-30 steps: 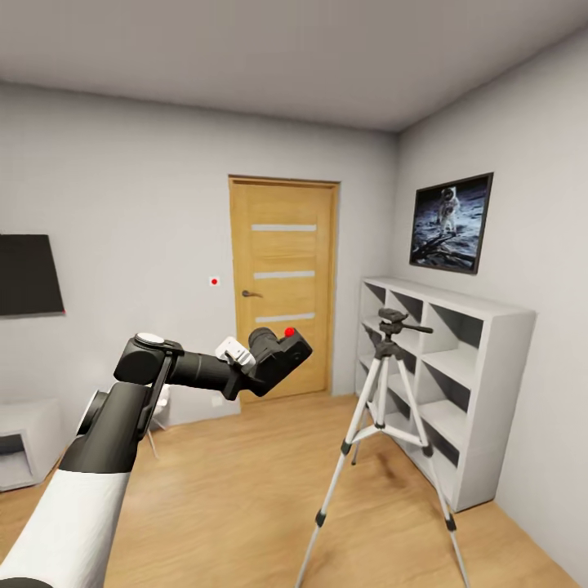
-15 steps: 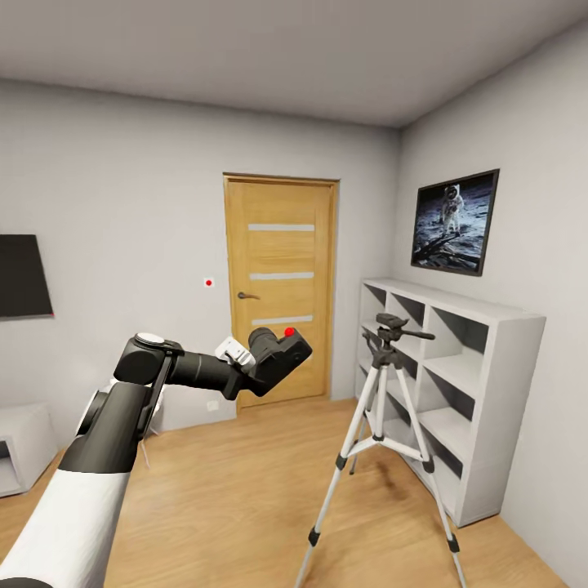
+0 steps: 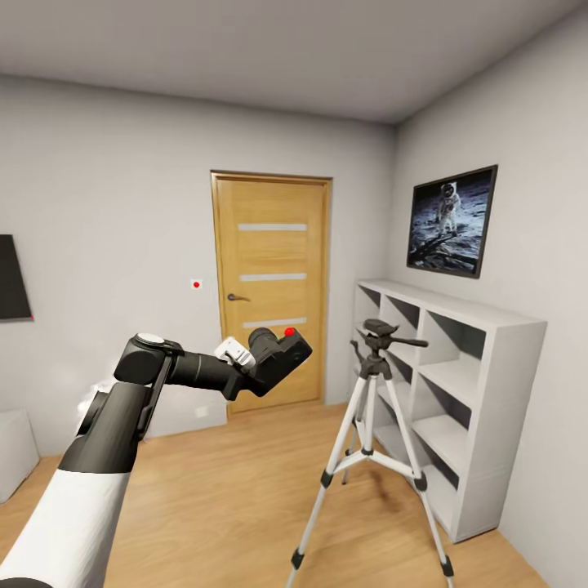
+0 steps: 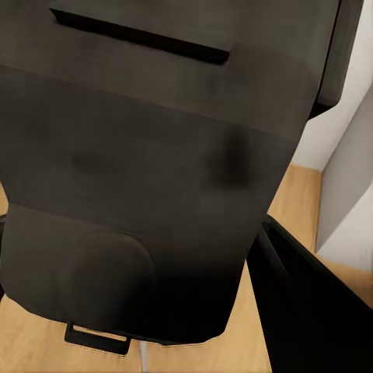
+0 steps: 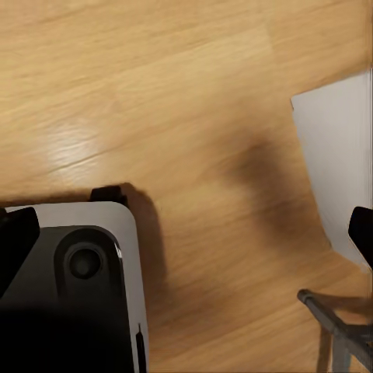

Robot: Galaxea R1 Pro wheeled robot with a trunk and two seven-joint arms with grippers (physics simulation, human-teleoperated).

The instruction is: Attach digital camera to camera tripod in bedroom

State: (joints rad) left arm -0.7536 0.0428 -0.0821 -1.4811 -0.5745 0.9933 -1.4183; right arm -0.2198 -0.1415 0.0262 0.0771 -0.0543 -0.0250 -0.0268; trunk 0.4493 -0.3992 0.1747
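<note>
While held up at chest height, clamped in the left gripper (image 3: 255, 369): camera (image 3: 280, 353), rigid, light, best gripped by the body, never the lens. Tripod (image 3: 371, 441) ahead by the shelves (image 3: 482, 392), spindly, likely tippy. Right gripper's state: empty

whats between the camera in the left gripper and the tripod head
Nothing: in the head view only open air separates the digital camera from the camera tripod, with the oak door behind.
</note>
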